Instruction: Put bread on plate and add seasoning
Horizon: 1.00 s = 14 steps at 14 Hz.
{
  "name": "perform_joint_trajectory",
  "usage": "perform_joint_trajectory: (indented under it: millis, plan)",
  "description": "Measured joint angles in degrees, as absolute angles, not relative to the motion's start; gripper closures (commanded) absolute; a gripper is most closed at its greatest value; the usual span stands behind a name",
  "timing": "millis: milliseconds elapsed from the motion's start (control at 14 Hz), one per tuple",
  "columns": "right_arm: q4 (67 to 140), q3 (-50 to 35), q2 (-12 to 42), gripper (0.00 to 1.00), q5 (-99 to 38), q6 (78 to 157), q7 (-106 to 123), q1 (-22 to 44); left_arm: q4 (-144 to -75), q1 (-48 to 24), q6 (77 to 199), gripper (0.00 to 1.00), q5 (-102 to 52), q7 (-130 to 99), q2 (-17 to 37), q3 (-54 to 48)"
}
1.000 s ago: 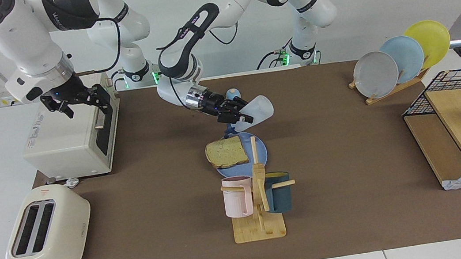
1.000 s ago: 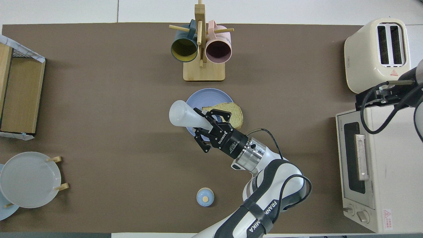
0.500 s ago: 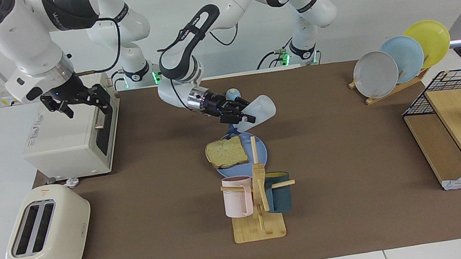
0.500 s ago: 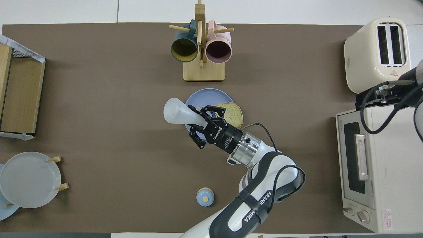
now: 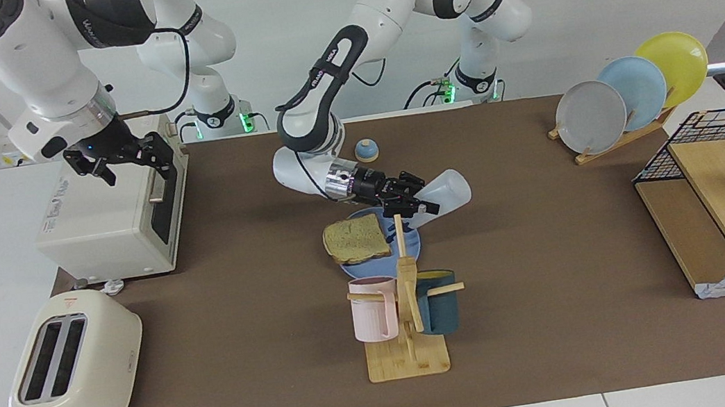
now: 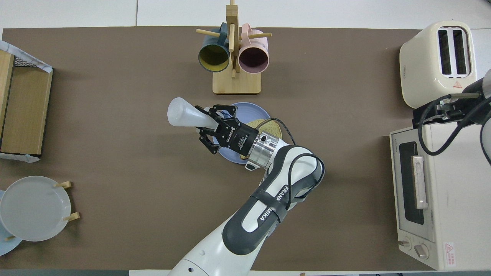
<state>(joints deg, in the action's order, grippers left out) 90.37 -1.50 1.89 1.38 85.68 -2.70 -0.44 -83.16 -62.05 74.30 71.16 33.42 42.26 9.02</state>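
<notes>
Resting on the plate (image 5: 410, 246), the bread (image 5: 356, 240); left gripper (image 5: 413, 201) holds seasoning (image 5: 443, 190).

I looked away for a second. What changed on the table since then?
The left gripper, shut on the seasoning, carried it tilted across the plate away from the left arm's base. The bread stayed on the plate; the right gripper kept waiting over the oven.

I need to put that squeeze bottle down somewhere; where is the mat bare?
Bare mat lies between the plate and the plate rack, and between the mug stand and the toaster. Crowded around the bread.
</notes>
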Motion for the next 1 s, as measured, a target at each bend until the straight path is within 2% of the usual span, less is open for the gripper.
perform_joint_trajectory:
  millis: [429, 857, 1000]
  plan:
    - [90.4, -1.5, 1.9, 0.00, 1.4, 85.7, -2.7, -0.4, -83.1, -62.2, 74.3, 1.00, 67.1, 33.4, 42.3, 8.8]
    - [90.4, -1.5, 1.9, 0.00, 1.4, 85.7, -2.7, -0.4, -82.7, -66.6, 72.4, 1.00, 66.0, 33.4, 42.3, 8.6]
    - [90.4, -1.5, 1.9, 0.00, 1.4, 85.7, -2.7, -0.4, -82.7, -66.1, 72.6, 1.00, 66.0, 33.4, 42.3, 9.0]
